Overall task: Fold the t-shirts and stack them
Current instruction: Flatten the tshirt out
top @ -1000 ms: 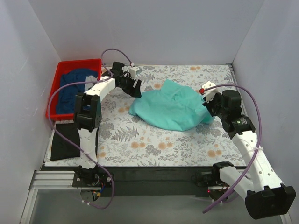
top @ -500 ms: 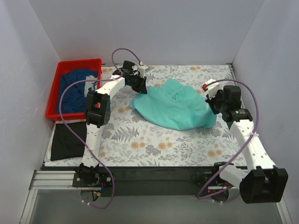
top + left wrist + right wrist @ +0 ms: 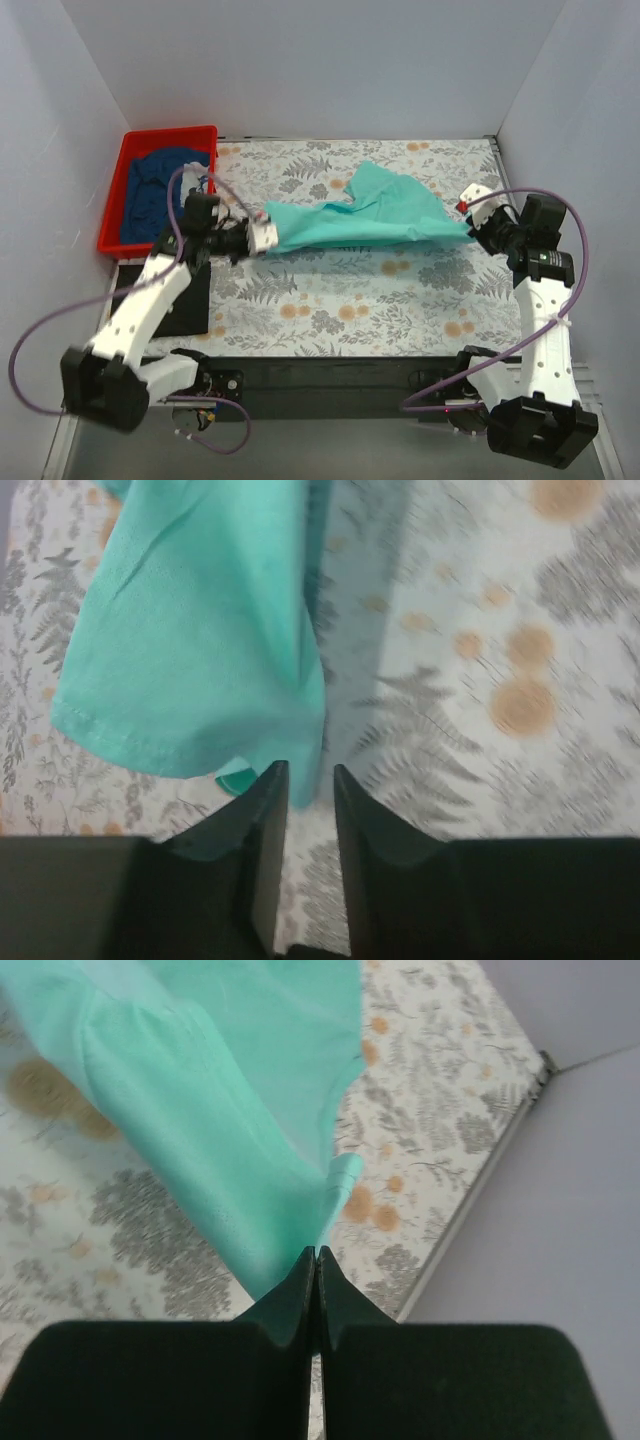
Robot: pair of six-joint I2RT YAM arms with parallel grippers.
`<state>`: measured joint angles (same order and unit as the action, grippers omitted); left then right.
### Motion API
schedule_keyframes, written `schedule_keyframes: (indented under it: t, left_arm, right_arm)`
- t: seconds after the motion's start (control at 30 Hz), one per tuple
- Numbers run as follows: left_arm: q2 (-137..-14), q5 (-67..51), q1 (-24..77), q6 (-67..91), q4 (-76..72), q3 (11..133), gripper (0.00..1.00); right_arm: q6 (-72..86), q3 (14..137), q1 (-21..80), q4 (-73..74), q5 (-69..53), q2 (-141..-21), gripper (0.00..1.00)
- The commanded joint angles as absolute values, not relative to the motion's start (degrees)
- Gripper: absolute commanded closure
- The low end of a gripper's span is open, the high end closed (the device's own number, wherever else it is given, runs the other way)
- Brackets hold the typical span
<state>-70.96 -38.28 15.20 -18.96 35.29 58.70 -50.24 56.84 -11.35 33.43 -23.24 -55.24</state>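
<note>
The teal t-shirt (image 3: 370, 215) is stretched out low over the table between my two grippers. My left gripper (image 3: 265, 235) is slightly open at its left end; in the left wrist view the cloth (image 3: 190, 630) hangs down to the gripper (image 3: 308, 770), with its corner between the narrow-set tips. My right gripper (image 3: 475, 228) holds the right end; in the right wrist view the gripper (image 3: 318, 1252) is pinched shut on the shirt's edge (image 3: 220, 1090). The navy t-shirt (image 3: 150, 195) lies crumpled in the red bin (image 3: 165, 133). The black t-shirt (image 3: 195, 300) lies flat at the left, partly under my left arm.
The floral table cover (image 3: 350, 300) spans the table. White walls enclose the back and both sides. The red bin sits at the back left corner. The right wrist view shows the table's metal edge (image 3: 500, 1150) close to the right gripper.
My left gripper has swung from the back toward the near left, and the right gripper moved right. The teal shirt went from a loose spread to a stretched band.
</note>
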Motion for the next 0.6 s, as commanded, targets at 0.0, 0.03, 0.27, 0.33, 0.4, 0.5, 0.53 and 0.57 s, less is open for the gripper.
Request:
schedule_keyframes:
  t: [0.0,0.03,0.27,0.33,0.4,0.5,0.53,0.57]
  left_arm:
    - [-51.4,-37.4,13.8,-46.7,41.7,36.9,0.72]
    - [-47.8,-38.1,13.8,-43.9,40.9,32.7,0.68]
    - [-61.0,-40.1,13.6,-17.3,45.9,47.9,0.6]
    - [-65.8,-39.6,13.6,-15.2,47.8,52.0,0.58]
    - [-72.6,-39.5,13.7,-13.4,51.0,57.7,0.57]
    - [-78.0,-38.9,14.1,-14.2,54.4,60.5,0.57]
    - [-78.7,-36.7,14.6,-13.0,54.0,60.2,0.57]
    - [-79.6,-35.8,15.2,-11.8,53.0,60.1,0.57]
  right_arm:
    - [-66.7,49.0,-11.0,44.4,-29.1,-50.3,0.99]
    - [-67.4,46.3,-10.8,44.7,-28.7,-49.1,0.99]
    - [-70.6,41.5,-10.8,46.9,-28.4,-48.5,0.99]
    - [-70.6,41.5,-10.8,46.8,-28.3,-49.6,0.99]
    - [-70.1,41.7,-10.8,46.8,-28.2,-50.3,0.99]
    - [-68.4,42.2,-10.8,46.8,-28.0,-51.3,0.99]
    - [-68.2,42.1,-10.8,46.8,-28.1,-51.5,0.99]
    - [-67.8,42.0,-10.8,46.8,-28.3,-51.4,0.99]
